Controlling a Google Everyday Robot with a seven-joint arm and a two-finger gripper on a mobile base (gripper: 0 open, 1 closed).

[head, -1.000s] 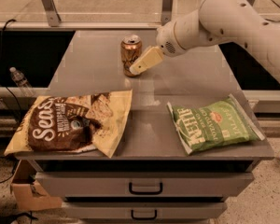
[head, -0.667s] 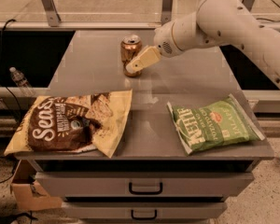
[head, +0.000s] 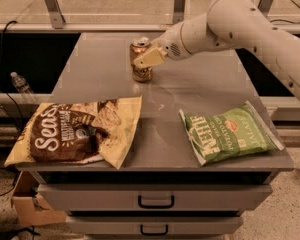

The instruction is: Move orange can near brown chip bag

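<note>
The orange can (head: 140, 73) stands upright on the grey table (head: 205, 84) at the back, left of centre. My gripper (head: 147, 58) reaches in from the right on a white arm (head: 230, 24) and sits against the can's upper right side, covering part of it. The brown chip bag (head: 75, 134) lies flat at the table's front left, with its left end hanging over the edge. The can is well behind the bag, about a can's height from its far edge.
A green chip bag (head: 230, 134) lies at the front right of the table. Drawers with handles (head: 156, 202) sit below the tabletop. A plastic bottle (head: 21, 85) and a cardboard box (head: 32, 206) are off the table's left side.
My gripper has moved left and slightly up, from beside the can's lower right to up against its upper side. The can and both bags have not moved.
</note>
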